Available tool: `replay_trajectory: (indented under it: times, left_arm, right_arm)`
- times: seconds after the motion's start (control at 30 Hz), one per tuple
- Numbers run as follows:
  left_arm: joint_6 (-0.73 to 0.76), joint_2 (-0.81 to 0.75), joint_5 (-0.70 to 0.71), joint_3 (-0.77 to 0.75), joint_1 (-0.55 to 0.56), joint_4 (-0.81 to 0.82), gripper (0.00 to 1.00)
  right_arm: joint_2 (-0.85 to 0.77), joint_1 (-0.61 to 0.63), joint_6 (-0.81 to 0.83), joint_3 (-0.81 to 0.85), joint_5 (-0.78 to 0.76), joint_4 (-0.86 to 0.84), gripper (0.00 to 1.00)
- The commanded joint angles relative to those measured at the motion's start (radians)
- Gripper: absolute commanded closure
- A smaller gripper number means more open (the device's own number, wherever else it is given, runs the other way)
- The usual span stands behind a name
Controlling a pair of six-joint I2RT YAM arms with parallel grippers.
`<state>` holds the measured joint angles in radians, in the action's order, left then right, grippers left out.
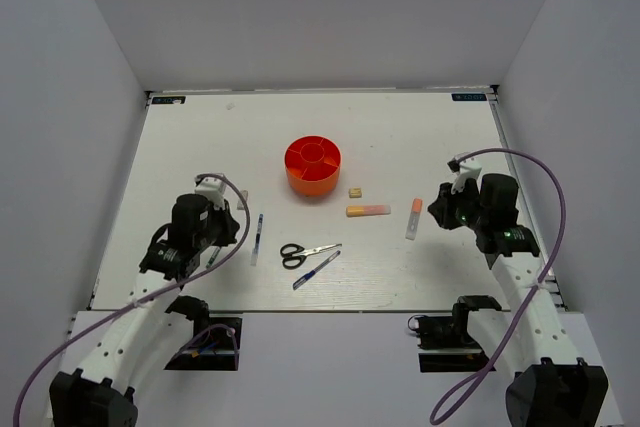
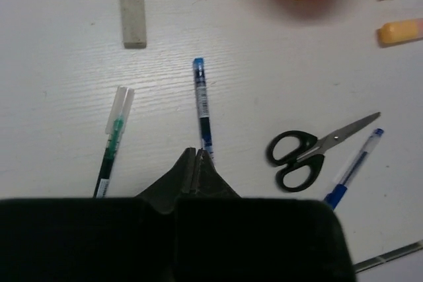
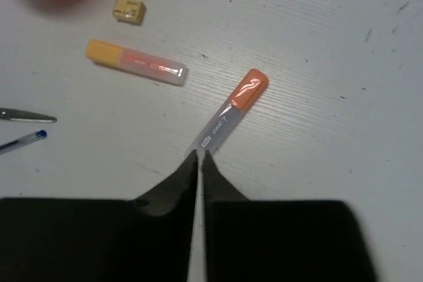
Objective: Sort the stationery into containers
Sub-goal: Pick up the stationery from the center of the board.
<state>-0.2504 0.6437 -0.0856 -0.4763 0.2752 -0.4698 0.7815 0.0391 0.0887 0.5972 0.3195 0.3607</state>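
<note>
The left tool (image 2: 196,162) and right tool (image 3: 199,160) hover fully closed, empty; black-handled scissors (image 1: 306,252) lie near the orange organiser (image 1: 313,169).

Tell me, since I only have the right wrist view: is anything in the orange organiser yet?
Observer: No. In the top view the organiser shows a centre cup and wedge compartments that all look empty.
Operator: Is there any stationery outside my frame?
Observer: Yes, a green pen lies flat over on the left arm's side.
Operator: What is that other arm doing?
Observer: The left pincer is shut on nothing, with its tips over the near end of a blue-capped pen.
</note>
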Motion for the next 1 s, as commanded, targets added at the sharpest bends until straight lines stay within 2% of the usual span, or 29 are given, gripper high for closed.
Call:
replay_trajectory:
  times: [0.0,0.03,0.07,0.1,0.13,0.17,0.2,0.23,0.27,0.3,0.33,0.4,0.43,0.5,0.53,0.63,0.97]
  left_arm:
    - [-0.003,0.109,0.081,-0.086,0.001,-0.019,1.0]
    - [0.016,0.173,0.108,-0.128,0.001,-0.038,0.66]
    - [0.02,0.25,0.119,-0.174,0.001,-0.047,0.44]
    - [0.045,0.284,0.118,-0.22,0.001,-0.074,0.33]
    - [0.051,0.374,0.142,-0.247,0.001,-0.087,0.31]
    - [0.06,0.419,0.156,-0.274,0.001,-0.098,0.3]
    - [0.065,0.541,0.173,-0.344,0.001,-0.111,0.36]
    - [0.066,0.58,0.216,-0.361,0.001,-0.109,0.49]
    - [0.069,0.612,0.225,-0.378,0.001,-0.102,0.54]
    - [0.068,0.704,0.237,-0.427,-0.002,-0.099,0.57]
    - [0.066,0.733,0.263,-0.444,0.001,-0.095,0.59]
    - [0.06,0.837,0.286,-0.504,0.001,-0.092,0.59]
    - [0.071,0.861,0.311,-0.513,-0.001,-0.086,0.55]
    - [0.085,0.942,0.314,-0.544,-0.001,-0.092,0.53]
    - [0.092,0.959,0.326,-0.567,0.001,-0.084,0.49]
    - [0.099,1.019,0.314,-0.582,-0.002,-0.046,0.48]
    - [0.086,1.137,0.307,-0.61,-0.002,-0.001,0.48]
  right_arm:
    - [0.015,-0.002,0.088,0.021,0.107,0.021,0.71]
    - [0.019,0.001,0.094,0.038,0.113,0.024,0.39]
    - [0.033,-0.001,0.112,0.045,0.115,0.059,0.22]
    - [0.047,0.001,0.115,0.053,0.113,0.072,0.31]
    - [0.053,0.002,0.124,0.071,0.115,0.09,0.48]
    - [0.055,0.002,0.121,0.075,0.113,0.092,0.71]
    - [0.056,0.004,0.117,0.075,0.113,0.09,1.0]
    - [0.058,0.007,0.112,0.075,0.116,0.095,1.0]
    - [0.055,0.002,0.106,0.079,0.122,0.093,1.0]
    - [0.056,0.008,0.103,0.079,0.127,0.096,0.81]
    - [0.055,0.007,0.098,0.084,0.127,0.104,0.76]
    - [0.059,0.008,0.101,0.098,0.127,0.121,0.74]
    - [0.059,0.008,0.095,0.102,0.116,0.123,0.74]
    - [0.058,0.008,0.097,0.105,0.11,0.124,0.71]
    - [0.055,0.015,0.095,0.105,0.102,0.123,0.7]
    - [0.061,0.018,0.098,0.108,0.095,0.126,0.68]
    - [0.085,0.031,0.095,0.118,0.073,0.127,0.67]
